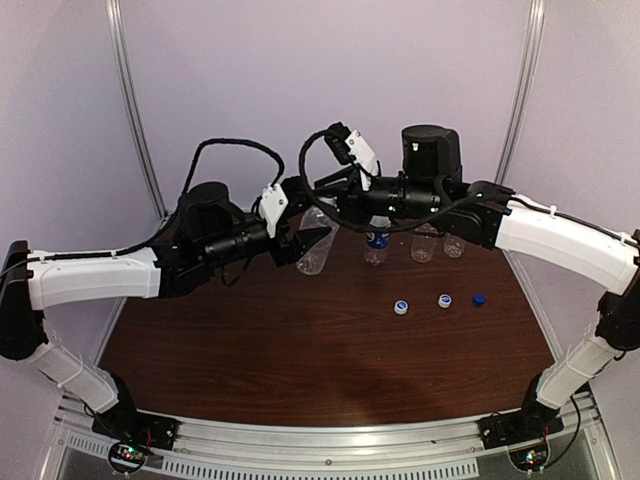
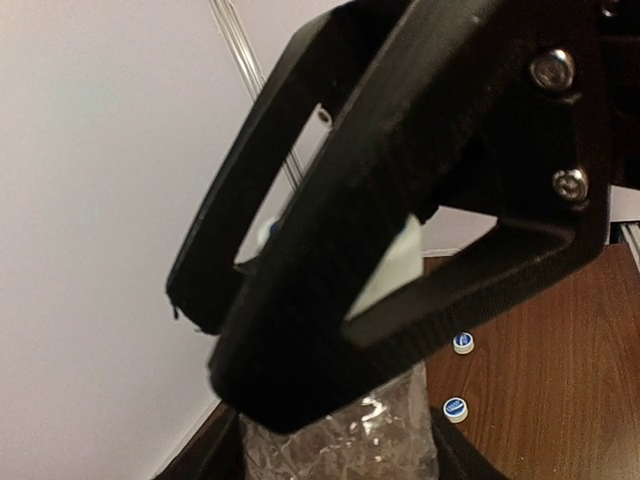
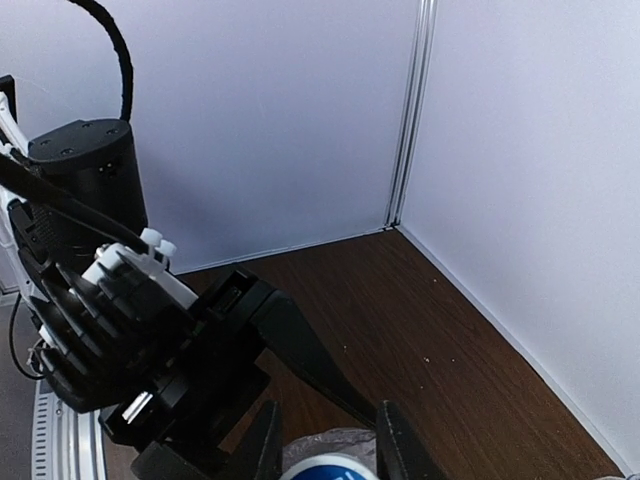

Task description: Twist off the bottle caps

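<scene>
While three bottles stand at the back of the brown table, the left gripper clamps a raised clear bottle, the right gripper closed on its white cap; three loose caps lie nearby.

Both arms meet over the back of the brown table. The left gripper clasps a clear bottle, with the right gripper at its top. Just right stand a blue-labelled bottle and two plain bottles. Nearer lie two white caps and a dark blue cap.
</scene>
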`<state>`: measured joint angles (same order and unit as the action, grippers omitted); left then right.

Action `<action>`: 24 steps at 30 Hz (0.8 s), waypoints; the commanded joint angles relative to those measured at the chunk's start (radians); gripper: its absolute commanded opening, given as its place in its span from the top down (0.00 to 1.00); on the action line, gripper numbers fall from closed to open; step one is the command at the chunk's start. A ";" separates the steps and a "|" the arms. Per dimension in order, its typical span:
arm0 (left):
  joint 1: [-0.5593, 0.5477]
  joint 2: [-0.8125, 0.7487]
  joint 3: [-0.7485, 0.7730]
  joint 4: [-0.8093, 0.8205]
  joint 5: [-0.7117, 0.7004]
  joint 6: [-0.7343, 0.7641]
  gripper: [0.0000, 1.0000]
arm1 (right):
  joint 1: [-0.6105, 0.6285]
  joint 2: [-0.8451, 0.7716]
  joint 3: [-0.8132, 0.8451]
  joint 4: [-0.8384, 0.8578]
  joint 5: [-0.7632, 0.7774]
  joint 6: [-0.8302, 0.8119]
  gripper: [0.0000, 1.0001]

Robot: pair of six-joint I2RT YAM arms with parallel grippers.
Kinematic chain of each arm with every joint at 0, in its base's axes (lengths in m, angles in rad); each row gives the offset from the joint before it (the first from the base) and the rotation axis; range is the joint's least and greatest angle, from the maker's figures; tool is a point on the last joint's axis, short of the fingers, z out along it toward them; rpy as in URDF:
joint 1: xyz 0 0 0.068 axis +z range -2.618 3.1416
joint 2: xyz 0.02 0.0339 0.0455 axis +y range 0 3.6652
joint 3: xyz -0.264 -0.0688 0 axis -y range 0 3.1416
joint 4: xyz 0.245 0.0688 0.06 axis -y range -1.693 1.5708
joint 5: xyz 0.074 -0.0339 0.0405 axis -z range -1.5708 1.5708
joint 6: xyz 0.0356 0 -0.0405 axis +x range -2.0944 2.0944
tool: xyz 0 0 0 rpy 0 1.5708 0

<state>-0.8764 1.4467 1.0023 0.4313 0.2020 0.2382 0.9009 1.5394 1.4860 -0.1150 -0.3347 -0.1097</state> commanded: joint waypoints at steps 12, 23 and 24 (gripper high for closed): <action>-0.006 0.036 -0.032 0.057 0.010 0.002 0.05 | -0.002 -0.101 0.028 0.042 -0.071 0.150 1.00; -0.006 0.006 -0.026 0.060 0.048 -0.001 0.46 | -0.002 -0.106 0.009 -0.013 -0.031 0.125 0.59; -0.006 0.001 -0.030 0.060 0.045 0.000 0.46 | -0.002 -0.112 0.007 -0.018 -0.027 0.124 0.38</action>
<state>-0.8810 1.4773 0.9752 0.4515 0.2298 0.2386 0.8982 1.4494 1.4879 -0.0952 -0.3843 0.0246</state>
